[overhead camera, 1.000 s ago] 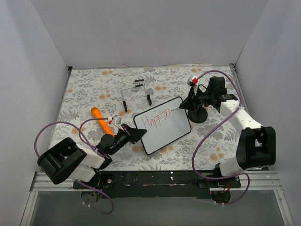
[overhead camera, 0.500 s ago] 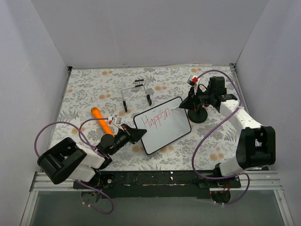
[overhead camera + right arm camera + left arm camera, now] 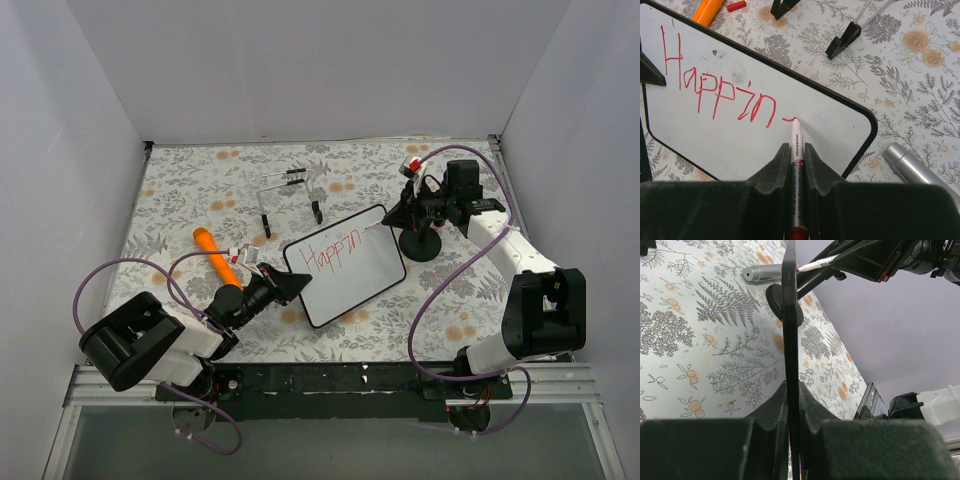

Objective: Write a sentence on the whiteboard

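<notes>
**Progress.** The sentence [image 3: 722, 92] so far reads "Happin" in red, followed by 1 short dash at the pen tip. Only 1 line is begun, and no second line is present. As a judgement, well under half of the writing is done: the first word is incomplete and all later words are not yet written.

**Position.** The whiteboard [image 3: 350, 285] is held up above mid-table, turned at an angle. The left gripper [image 3: 287, 287] is clamped on its left edge, and the left wrist view shows the frame edge-on between the closed fingers. The right gripper [image 3: 796, 150] is clamped on the marker [image 3: 795, 137], whose tip touches the white surface just right of the "n".

**Room.**
- Right of the tip, only a short stretch of white leads to the rounded corner and black frame. This probably fits only a few more letters.
- Below the writing, a broad bare band is available for a second line.
- Off the board, a silver cap [image 3: 910, 167] lies just beside the right corner.
- The wire stand [image 3: 290, 195] sits beyond the far edge.
- An orange object [image 3: 215, 255] lies near the left gripper.
</notes>
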`<state>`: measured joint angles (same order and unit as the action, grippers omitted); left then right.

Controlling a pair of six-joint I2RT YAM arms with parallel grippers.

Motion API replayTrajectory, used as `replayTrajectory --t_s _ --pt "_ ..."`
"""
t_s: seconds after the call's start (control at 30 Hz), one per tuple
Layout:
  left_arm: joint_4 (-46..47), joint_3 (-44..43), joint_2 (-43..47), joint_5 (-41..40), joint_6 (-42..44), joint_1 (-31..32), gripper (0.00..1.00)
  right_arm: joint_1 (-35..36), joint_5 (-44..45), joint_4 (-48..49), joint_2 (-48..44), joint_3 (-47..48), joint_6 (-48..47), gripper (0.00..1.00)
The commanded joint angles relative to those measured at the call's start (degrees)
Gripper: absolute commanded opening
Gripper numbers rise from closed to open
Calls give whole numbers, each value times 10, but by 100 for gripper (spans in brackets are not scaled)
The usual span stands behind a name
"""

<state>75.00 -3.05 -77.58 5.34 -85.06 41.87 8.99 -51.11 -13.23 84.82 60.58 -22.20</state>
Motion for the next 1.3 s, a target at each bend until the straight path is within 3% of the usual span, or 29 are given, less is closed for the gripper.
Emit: replayTrajectory --t_s 0.0,0.67,1.27 --pt "100 12 0 20 24 4 0 -3 16 35 4 31 5 1" --pt "102 14 -1 20 24 4 0 13 -43 -14 18 33 -29 1" --pt "103 16 2 18 24 4 0 13 12 -74 12 24 -79 1"
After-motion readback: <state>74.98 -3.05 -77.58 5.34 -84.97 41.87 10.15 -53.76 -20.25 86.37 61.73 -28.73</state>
